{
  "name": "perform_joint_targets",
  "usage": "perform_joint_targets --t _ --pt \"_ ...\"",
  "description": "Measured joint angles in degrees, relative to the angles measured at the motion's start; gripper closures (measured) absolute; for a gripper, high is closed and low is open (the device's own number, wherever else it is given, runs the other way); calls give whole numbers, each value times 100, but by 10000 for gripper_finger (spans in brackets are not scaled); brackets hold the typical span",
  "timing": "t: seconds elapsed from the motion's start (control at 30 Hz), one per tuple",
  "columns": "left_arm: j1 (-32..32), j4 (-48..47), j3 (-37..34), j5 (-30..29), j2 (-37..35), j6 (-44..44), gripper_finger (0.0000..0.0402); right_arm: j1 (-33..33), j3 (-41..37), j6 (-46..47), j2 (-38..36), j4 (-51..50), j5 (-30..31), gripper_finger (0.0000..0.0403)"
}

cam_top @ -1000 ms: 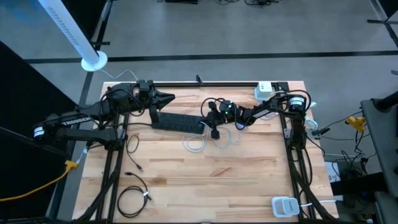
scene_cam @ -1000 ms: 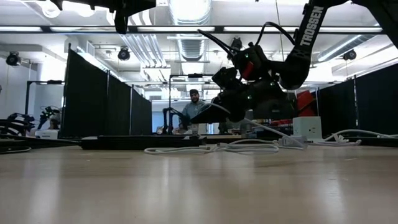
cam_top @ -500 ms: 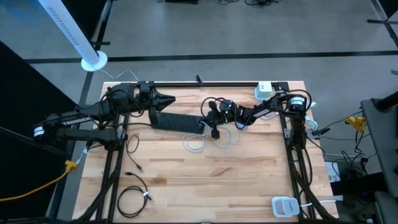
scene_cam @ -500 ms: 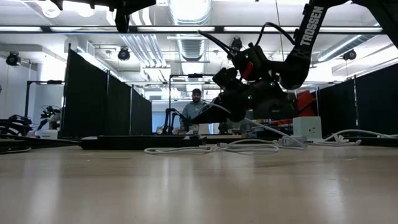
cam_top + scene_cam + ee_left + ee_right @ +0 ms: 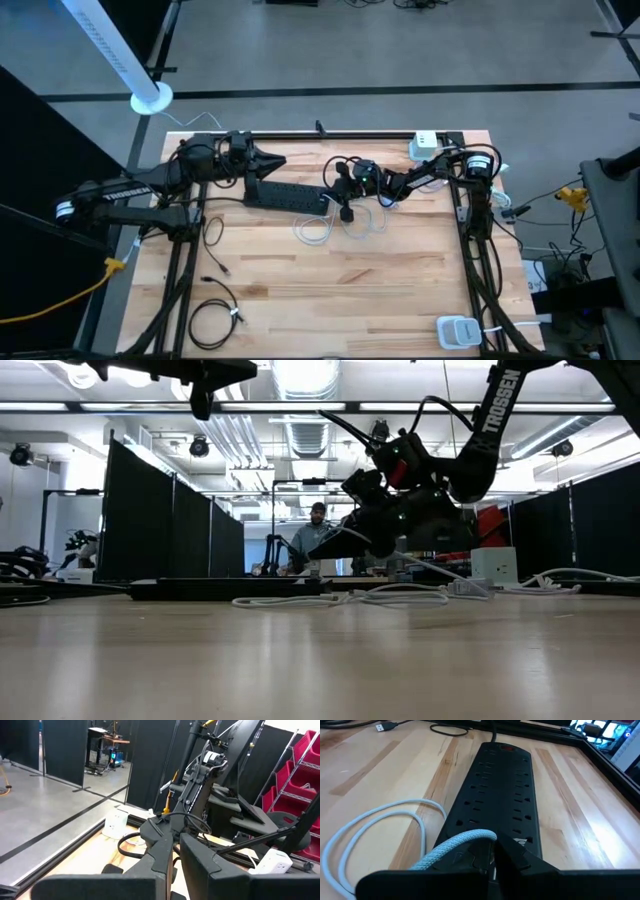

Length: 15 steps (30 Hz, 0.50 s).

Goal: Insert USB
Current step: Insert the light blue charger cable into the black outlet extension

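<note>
The right end effector (image 5: 492, 856) is clamped on the plug end of a white braided USB cable (image 5: 455, 845), its fingers closed tight around it, so the cable arches out of the grip and trails away in a loop over the pale wooden worktop (image 5: 385, 785). Directly ahead of those fingers, at twelve o'clock from the wrist, lies the long black multi-socket power strip (image 5: 500, 795); its near end sits just under the fingertips and its long axis runs straight away from them toward the far edge, rows of outlets on either side. My judgement is that the coming move turns on this alignment: the plug has to go forward and down into a port at the strip's near end.

Seen from above, the strip (image 5: 285, 195) lies across the worktop from nine to three o'clock, the right end effector (image 5: 345, 190) at its three o'clock end. The left end effector (image 5: 268, 160) hovers high up near the strip's nine o'clock end, fingers nearly together and holding nothing, so the right arm is the one placed to insert
</note>
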Motion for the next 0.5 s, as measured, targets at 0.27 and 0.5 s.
perform_joint_targets --t 0.27,0.5 --pt "0 2 0 4 34 -127 378 -6 200 -438 5 -598 -160 403" --pt "2 28 0 7 34 -76 378 -8 261 -556 0 -795 -260 403"
